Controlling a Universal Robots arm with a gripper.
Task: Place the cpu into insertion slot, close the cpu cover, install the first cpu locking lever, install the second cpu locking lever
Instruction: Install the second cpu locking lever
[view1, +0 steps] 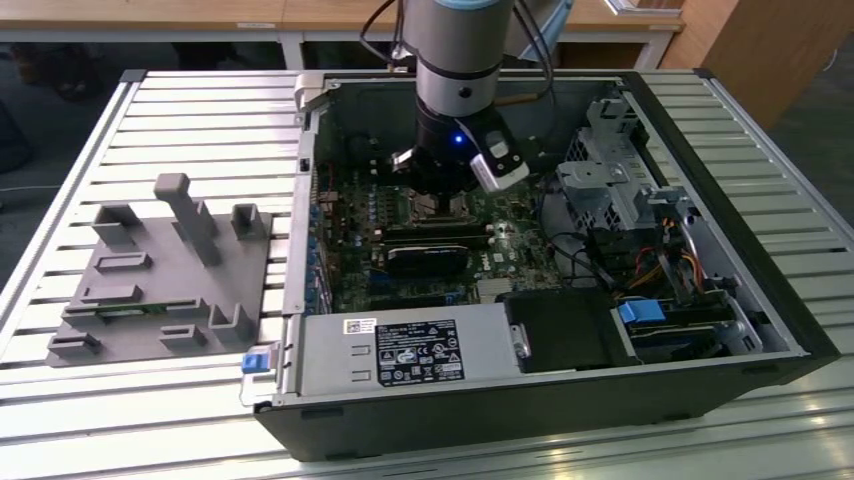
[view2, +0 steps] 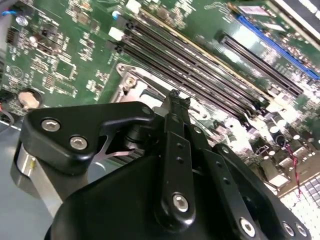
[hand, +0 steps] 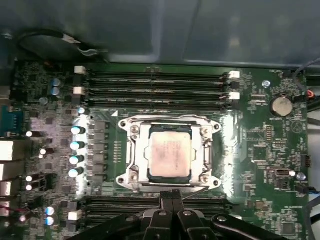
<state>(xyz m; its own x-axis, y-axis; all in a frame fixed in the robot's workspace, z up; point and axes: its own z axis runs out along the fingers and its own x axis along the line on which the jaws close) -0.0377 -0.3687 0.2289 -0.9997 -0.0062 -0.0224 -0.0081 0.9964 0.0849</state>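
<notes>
In the first wrist view the cpu (hand: 170, 155), a pale silvery-tan square chip, lies flat in the insertion slot (hand: 131, 176) on the green board. The cpu cover (hand: 142, 150), a silver frame, lies down around the chip's edges. My gripper (hand: 173, 196) is shut, holds nothing, and its black fingertips hover at the socket's near edge. In the second wrist view the fingertips (view2: 175, 100) stand just above the socket's metal rim (view2: 131, 85). In the exterior view the gripper (view1: 447, 200) reaches down into the open computer case over the motherboard.
Long black memory slots (hand: 155, 82) flank the socket on both sides. A coin battery (hand: 281, 105) sits on the board. In the exterior view, the case walls, a drive cage (view1: 607, 170) and a power supply (view1: 400, 350) surround the arm. A grey fixture (view1: 160, 270) lies outside.
</notes>
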